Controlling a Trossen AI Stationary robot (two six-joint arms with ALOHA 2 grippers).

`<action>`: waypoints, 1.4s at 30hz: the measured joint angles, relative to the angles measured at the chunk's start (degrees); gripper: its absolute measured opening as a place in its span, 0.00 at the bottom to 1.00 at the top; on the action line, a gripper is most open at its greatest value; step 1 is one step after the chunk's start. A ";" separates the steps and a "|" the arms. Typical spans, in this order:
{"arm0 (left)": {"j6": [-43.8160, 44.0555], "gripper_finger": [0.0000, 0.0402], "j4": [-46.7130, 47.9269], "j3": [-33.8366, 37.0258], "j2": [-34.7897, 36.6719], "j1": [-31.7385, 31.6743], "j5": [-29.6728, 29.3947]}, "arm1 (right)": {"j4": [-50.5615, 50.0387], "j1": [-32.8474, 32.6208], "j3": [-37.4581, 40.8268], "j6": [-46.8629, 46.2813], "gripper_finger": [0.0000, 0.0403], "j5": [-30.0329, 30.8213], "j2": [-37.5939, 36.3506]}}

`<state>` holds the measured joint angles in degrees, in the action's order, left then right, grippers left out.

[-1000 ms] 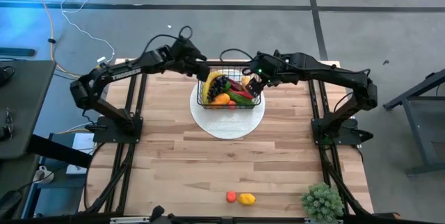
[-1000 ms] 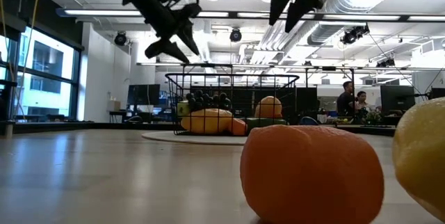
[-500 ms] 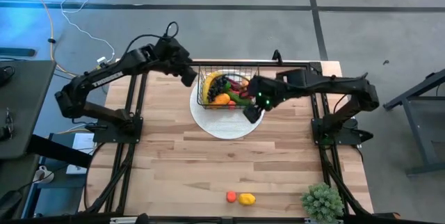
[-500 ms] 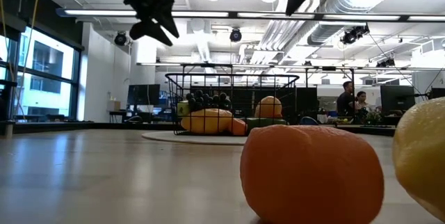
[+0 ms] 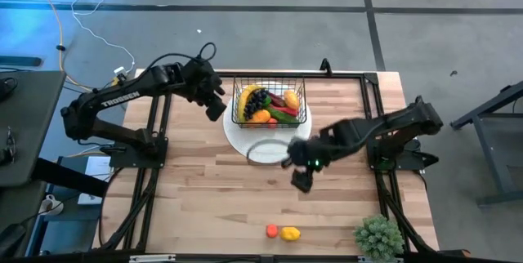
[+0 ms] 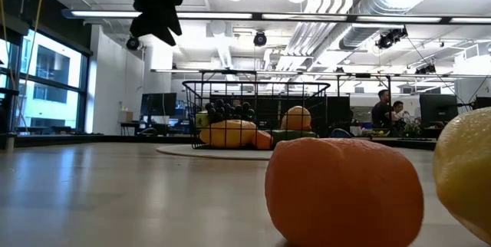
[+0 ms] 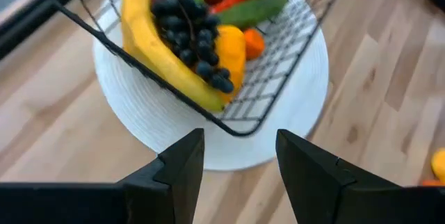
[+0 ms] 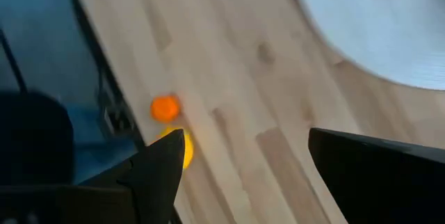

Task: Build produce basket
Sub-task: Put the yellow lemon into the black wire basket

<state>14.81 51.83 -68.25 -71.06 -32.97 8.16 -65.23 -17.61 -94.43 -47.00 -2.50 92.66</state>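
Orange fruit (image 5: 271,230) and its yellow neighbour (image 5: 289,233) sit loose ahead of the wide-open, empty right claw (image 5: 301,183), probably next for the basket (image 5: 270,104).

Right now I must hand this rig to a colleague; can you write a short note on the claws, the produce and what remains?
Left claw: open, empty, hovering left of the basket.
Right claw: open wide, empty, over bare table between the white disc and the near edge.
Done: the basket on the disc holds the banana, grapes, cucumber and other pieces.
Left: the small orange fruit and the yellow fruit at the near edge must go into the basket.
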 joint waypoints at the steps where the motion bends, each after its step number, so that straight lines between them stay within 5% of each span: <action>1: 0.00 0.42 0.44 0.00 0.01 0.74 -0.02 | 0.13 -1.37 0.00 0.60 0.71 -0.11 0.51; 12: 3.94 0.42 2.96 0.00 -0.01 7.02 -0.77 | 3.87 -13.06 0.00 4.71 0.71 0.98 7.71; 19: 4.07 0.42 5.65 0.00 -0.03 9.82 -6.23 | 9.47 -17.10 0.00 8.51 0.71 1.90 15.05; 29: 4.57 0.42 8.87 0.00 -0.06 11.08 -7.37 | 19.88 -19.09 0.00 9.62 0.71 1.88 22.87; 42: 4.66 0.42 9.68 0.00 -0.08 11.06 -7.41 | 21.23 -19.19 0.00 8.26 0.71 1.55 29.52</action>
<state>19.46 61.51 -68.25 -71.13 -21.91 0.75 -44.01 -36.80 -94.43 -38.74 -0.94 122.18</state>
